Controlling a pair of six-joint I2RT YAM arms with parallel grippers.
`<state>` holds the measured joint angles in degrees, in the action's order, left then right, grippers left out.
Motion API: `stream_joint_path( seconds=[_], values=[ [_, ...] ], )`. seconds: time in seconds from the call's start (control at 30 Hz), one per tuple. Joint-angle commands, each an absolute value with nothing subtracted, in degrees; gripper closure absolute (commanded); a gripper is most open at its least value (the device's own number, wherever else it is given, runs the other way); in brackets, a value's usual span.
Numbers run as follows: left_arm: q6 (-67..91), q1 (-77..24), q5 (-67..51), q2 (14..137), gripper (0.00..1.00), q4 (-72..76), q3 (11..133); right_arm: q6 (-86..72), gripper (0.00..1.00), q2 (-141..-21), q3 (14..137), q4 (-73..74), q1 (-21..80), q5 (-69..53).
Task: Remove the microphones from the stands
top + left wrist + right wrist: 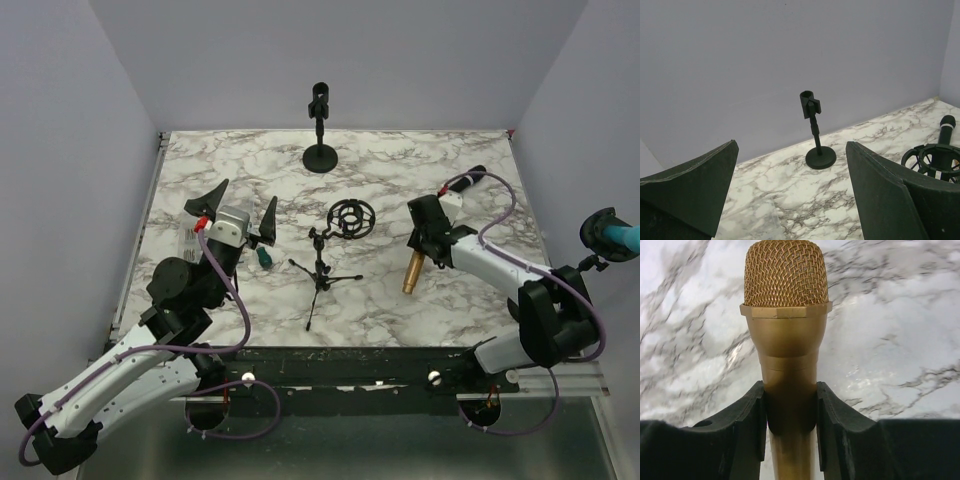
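My right gripper (790, 410) is shut on the neck of a gold microphone (786, 300), just below its mesh head; marble shows behind it. In the top view that gold microphone (411, 272) points toward the near edge, with the right gripper (420, 250) over its far end, right of a black tripod stand (322, 272) whose ring mount (350, 217) holds nothing. A second black stand (320, 120) with a round base and an empty clip rises at the back. My left gripper (240, 208) hangs open over the left side, nothing between its fingers (890, 195).
A black microphone (465, 182) lies at the right behind my right wrist. A small green object (264, 257) and a clear plastic piece (190, 240) sit by the left gripper. Grey walls enclose the marble table (400, 160) on three sides. A teal object (612, 232) sticks out beyond the right edge.
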<state>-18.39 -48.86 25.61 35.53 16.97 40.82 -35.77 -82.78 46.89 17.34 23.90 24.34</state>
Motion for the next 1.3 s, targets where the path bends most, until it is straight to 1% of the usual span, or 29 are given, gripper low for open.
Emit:
stream_joint_path(
  seconds=[0.0,0.1,0.27,0.43,0.6,0.7,1.03,1.17,1.23,1.27],
  values=[
    [-18.23,-49.22,25.05,35.48,0.07,16.93,42.46,-47.69,0.99,-84.09,50.28,22.27,23.05,41.68],
    [-18.16,-49.22,24.86,35.62,0.07,16.76,42.67,-49.92,0.95,-86.84,52.71,24.05,21.80,44.81],
    [-18.37,-49.31,25.09,35.39,0.07,17.06,42.52,-49.84,0.94,-92.97,57.54,24.23,16.54,42.69],
    [-18.34,-49.39,24.70,34.95,0.07,16.88,42.54,-49.49,0.95,-98.71,62.20,23.16,9.07,34.72],
    [-18.24,-49.57,24.65,34.57,0.07,16.88,42.58,-48.36,0.95,-104.33,66.54,21.55,4.11,31.85],
    [-18.20,-49.66,24.43,34.28,0.07,16.74,42.63,-49.59,0.95,-107.18,68.40,20.64,0.55,27.48],
    [-18.72,-49.92,25.05,33.92,0.07,17.03,42.54,-50.42,0.94,-118.82,80.30,21.97,-6.63,25.15],
    [-18.87,-50.01,25.09,34.13,0.07,17.22,42.38,-50.33,0.93,-122.90,84.72,23.99,-7.93,25.31],
    [-18.90,-50.01,25.05,34.38,0.07,17.23,42.37,-50.00,0.90,-124.00,85.73,23.99,-8.09,24.90],
    [-18.80,-50.01,25.05,34.43,0.07,17.23,42.37,-49.81,0.87,-124.32,85.97,23.91,-8.10,24.95]
  ],
)
